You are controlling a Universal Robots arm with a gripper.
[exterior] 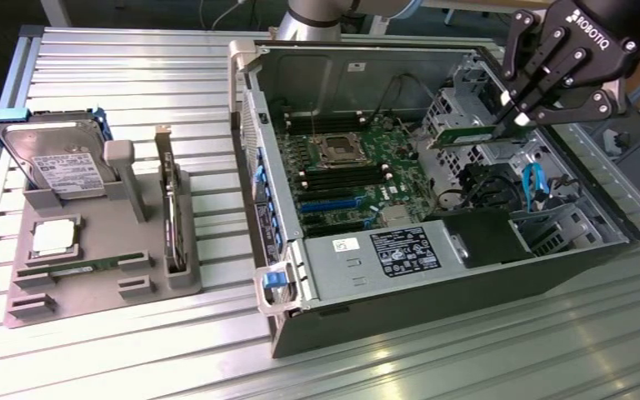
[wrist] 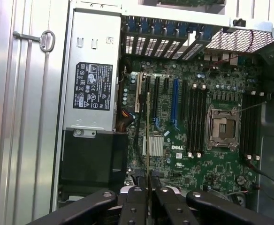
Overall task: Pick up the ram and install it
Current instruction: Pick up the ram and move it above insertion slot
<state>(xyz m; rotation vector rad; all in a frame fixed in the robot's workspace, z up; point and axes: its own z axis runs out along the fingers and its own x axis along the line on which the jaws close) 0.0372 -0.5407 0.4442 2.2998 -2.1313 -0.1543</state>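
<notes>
One ram (exterior: pixel 465 135) sits clamped in the claw (exterior: pixel 512 118) over the open computer case (exterior: pixel 409 327).

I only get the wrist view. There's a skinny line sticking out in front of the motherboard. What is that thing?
Observer: That's the ram seen edge-on. From the side it's a flat green stick, and the claw is shut on it, up over the open computer case.
Operator: Cool! Is there another stick like it somewhere?
Observer: Yes. A second ram stick stands on edge in a grey tray outside the case, on the exterior view's left.
</notes>
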